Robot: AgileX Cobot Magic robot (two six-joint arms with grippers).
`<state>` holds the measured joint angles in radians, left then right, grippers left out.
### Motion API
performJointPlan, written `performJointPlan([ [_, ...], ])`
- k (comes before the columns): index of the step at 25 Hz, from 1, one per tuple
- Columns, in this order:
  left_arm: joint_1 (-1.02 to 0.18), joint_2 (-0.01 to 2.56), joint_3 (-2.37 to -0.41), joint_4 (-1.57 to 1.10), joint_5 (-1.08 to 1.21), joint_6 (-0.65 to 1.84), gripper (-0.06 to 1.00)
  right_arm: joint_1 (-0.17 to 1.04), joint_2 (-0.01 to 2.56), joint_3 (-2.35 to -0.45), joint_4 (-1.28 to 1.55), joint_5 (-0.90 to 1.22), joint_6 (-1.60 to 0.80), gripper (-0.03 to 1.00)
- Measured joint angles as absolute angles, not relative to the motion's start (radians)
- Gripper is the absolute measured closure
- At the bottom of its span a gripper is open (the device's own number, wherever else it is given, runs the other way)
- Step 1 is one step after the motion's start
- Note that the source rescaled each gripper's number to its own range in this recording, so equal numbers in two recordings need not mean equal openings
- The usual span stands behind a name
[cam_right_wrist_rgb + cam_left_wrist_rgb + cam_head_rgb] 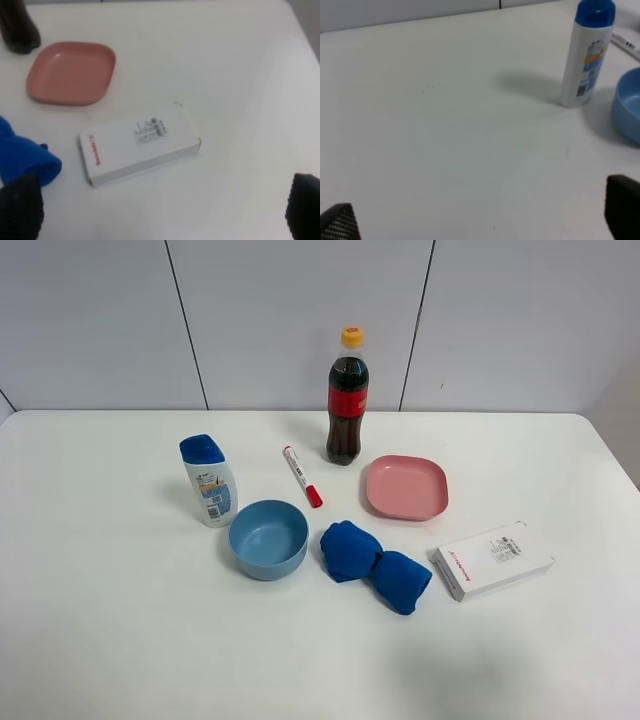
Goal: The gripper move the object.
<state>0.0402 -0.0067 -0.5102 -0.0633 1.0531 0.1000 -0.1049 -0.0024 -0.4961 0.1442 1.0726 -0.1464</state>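
Note:
The royal-blue cloth, bundled into two rounded lumps, lies on the white table between the light-blue bowl and the white box. One edge of the cloth shows in the right wrist view, close to one fingertip. My right gripper is open and empty, above the table near the box. My left gripper is open and empty over bare table, apart from the bowl. Neither arm shows in the exterior high view.
A blue-capped white bottle stands left of the bowl and shows in the left wrist view. A red-capped marker, a cola bottle and a pink plate sit further back. The plate shows in the right wrist view.

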Motion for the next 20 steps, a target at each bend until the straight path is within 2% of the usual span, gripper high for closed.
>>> performJointPlan([
  [6,0.04,-0.007,-0.51,-0.063,1.053,0.1,-0.06,-0.05,-0.002,-0.496,0.141,1.072,-0.146,-0.03],
  [20,0.04,-0.007,-0.51,-0.063,1.053,0.1,-0.06,-0.047,-0.002,-0.496,-0.012,1.067,0.056,-0.03],
])
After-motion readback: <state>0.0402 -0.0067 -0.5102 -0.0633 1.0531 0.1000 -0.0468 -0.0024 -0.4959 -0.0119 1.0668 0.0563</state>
